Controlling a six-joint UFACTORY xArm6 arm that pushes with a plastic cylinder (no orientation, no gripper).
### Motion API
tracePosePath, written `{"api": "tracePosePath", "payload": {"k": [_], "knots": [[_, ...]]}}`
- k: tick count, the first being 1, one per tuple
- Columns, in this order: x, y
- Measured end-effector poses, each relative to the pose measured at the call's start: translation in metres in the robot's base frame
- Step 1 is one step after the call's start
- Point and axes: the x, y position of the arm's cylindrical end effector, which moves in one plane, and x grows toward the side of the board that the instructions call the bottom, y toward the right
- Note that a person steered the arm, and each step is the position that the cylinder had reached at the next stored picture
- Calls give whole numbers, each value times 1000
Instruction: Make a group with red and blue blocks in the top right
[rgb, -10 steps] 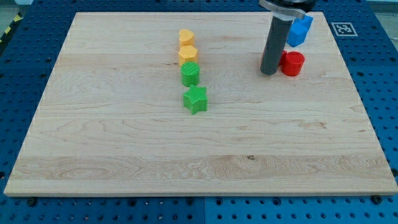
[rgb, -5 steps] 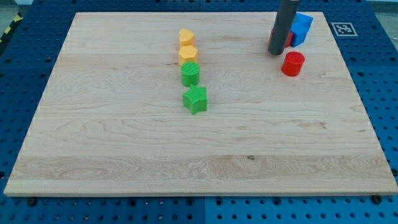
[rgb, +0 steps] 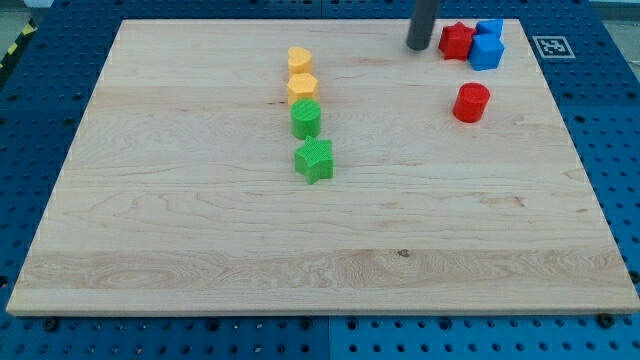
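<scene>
My tip (rgb: 418, 46) rests on the table (rgb: 200, 250) near the view's top edge; this arm carries no hand, only the rod, so there is nothing to be wide, narrow or holding. Just to the view's right of the tip, close but apart from it, sits a red star. Past that, further right, two blue blocks are stacked in the view: one (rgb: 486, 52) touching the red block's right side, the other (rgb: 491, 28) just above it at the table's corner. Below and to the right of the tip, well apart, stands the red cylinder (rgb: 471, 102). Far to the tip's left and below runs a column: two yellow blocks (rgb: 299, 59) (rgb: 302, 88), a green cylinder (rgb: 306, 118), a green star (rgb: 314, 160).
</scene>
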Motion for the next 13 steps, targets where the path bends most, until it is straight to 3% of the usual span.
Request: {"api": "tracePosePath", "payload": {"k": [2, 4, 5, 8, 13], "knots": [[59, -25], [145, 15], [148, 54], [148, 69], [97, 81]]}}
